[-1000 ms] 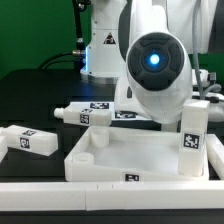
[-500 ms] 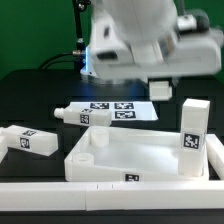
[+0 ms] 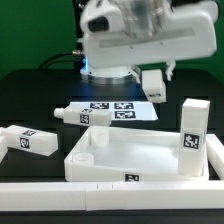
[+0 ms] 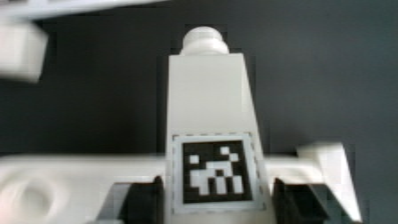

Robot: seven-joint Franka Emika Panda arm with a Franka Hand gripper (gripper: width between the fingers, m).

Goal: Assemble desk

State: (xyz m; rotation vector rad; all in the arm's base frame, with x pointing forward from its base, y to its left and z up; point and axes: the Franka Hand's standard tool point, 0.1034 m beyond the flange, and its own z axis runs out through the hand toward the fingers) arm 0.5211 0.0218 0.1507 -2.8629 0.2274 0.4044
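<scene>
The white desk top [image 3: 110,160] lies at the front with one leg [image 3: 193,135] standing upright in its corner on the exterior view's right. A second leg [image 3: 88,116] lies behind the top, and a third [image 3: 30,140] lies at the exterior view's left. My gripper [image 3: 154,84] hangs high above the marker board's right end. In the wrist view it [image 4: 214,205] is shut on a tagged leg [image 4: 210,110]. Dark fingers [image 4: 151,200] press both of the leg's sides. The leg's peg [image 4: 208,40] points away from the camera.
The marker board [image 3: 120,109] lies flat behind the desk top. A white bar [image 3: 60,187] runs along the table's front edge. The robot base with a blue light [image 3: 100,62] stands at the back.
The arm has risen from low behind the desk top and swung toward the exterior view's left. The upright leg, the lying legs and the desk top have not moved.
</scene>
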